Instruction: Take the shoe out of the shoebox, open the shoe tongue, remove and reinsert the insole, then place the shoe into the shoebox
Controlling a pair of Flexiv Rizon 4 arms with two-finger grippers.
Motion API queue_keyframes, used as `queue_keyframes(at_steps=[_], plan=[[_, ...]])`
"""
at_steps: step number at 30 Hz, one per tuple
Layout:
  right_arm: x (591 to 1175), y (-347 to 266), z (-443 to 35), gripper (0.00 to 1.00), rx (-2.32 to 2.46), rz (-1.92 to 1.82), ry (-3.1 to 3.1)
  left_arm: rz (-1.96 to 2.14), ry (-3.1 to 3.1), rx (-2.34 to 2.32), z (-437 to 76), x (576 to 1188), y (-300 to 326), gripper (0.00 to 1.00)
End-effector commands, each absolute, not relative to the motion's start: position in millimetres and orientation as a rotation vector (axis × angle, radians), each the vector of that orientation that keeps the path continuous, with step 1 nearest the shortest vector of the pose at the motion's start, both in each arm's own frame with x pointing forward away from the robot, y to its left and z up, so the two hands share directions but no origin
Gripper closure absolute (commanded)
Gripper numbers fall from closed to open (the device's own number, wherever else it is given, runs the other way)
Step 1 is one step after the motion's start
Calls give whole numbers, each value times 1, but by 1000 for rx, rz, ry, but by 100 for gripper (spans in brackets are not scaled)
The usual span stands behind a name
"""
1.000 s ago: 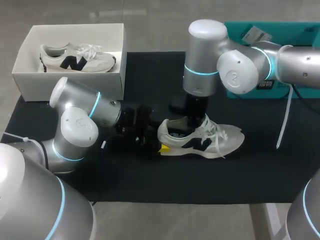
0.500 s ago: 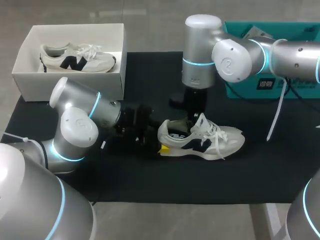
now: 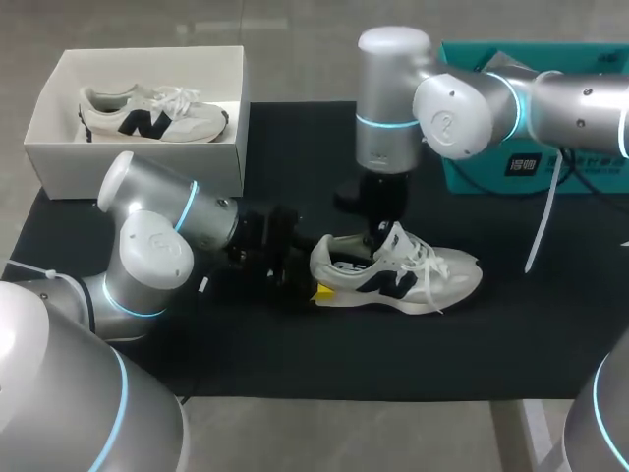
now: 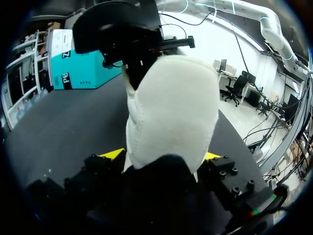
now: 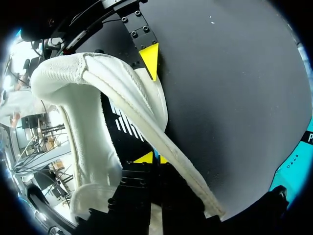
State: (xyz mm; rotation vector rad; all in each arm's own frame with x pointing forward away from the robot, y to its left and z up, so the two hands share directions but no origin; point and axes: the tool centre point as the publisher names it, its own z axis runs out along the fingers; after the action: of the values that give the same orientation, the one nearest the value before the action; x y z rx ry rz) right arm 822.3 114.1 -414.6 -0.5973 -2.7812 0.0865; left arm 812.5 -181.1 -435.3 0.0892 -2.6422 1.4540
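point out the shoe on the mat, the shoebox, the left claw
white-and-black sneaker (image 3: 457,268), head view, toe
white cardboard shoebox (image 3: 69,169), head view, front wall
left claw (image 4: 161,155), left wrist view, between tips

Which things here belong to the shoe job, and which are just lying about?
In the job:
shoe on the mat
its tongue and insole
shoebox
left claw, gripping the shoe
right claw, gripping the tongue

Lying about:
second shoe, inside the shoebox
teal box
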Motion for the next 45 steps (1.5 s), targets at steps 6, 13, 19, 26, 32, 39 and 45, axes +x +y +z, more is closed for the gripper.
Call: queue_keyframes(at_steps=[6, 13, 19, 26, 32, 39, 45], plan=[[806, 98, -411, 100, -653, 15, -2874, 1451, -2645, 92, -442, 815, -183, 100], [810, 97, -393, 100, -657, 2, -2914, 1451, -2645, 92, -442, 815, -183, 100], [815, 98, -376, 100, -642, -25, -2956, 1451, -2645, 92, -442, 815, -183, 100], [818, 94, -367, 100, -629, -50, -2984, 1451, -2645, 92, -442, 815, -183, 100], [812, 77, -365, 100, -626, -59, -2989, 1451, -2645, 92, -442, 815, -183, 100], [804, 57, -366, 100, -658, -52, -2975, 1451, -2645, 92, -442, 815, -183, 100], [809, 68, -362, 100, -605, -123, -2998, 1451, -2645, 92, -442, 815, -183, 100]])
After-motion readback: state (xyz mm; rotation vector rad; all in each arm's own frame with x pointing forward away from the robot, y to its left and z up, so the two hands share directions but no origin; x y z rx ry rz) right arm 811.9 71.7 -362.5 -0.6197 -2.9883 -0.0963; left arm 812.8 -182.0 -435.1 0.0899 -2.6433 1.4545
